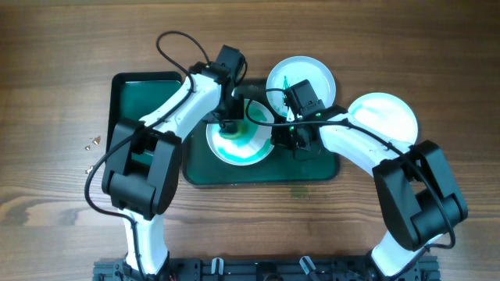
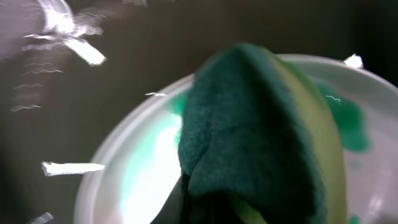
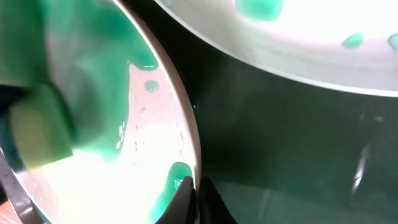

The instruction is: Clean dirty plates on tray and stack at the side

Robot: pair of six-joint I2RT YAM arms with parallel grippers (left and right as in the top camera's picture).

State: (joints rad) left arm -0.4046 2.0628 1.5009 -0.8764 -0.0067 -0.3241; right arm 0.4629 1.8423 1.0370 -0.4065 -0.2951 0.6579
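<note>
Teal-green liquid covers much of the smeared plate [image 1: 246, 152], which sits mid-floor in the large tray [image 1: 312, 168]. The left wrist view shows pooling under the sponge [image 2: 249, 124] and a darker patch toward the far rim.

Left gripper [image 1: 228, 123]: over the plate's upper left part, jaws clamped on the folded sponge, green scrub face outward, yellow layer at the edge. The sponge touches the plate surface.

Right gripper [image 1: 291, 142]: at the plate's right rim. In the right wrist view the fingertips stand nearly together with the rim running between them, pinched on it.

Upper plate [image 1: 324, 72]: at the tray's back edge, overhanging the rim, a few teal drops on it, near the smeared plate but not touching.

Right plate [image 1: 387, 117]: off the tray on the wooden table [image 1: 62, 62], just right of the tray's corner, faint tint only.

Small tray [image 1: 144, 97]: abuts the large tray's left side, partly under the left arm.

Bare tray floor shows along the front edge and right of the smeared plate. Table left of both trays is open but for a few small bits [image 1: 94, 142].
</note>
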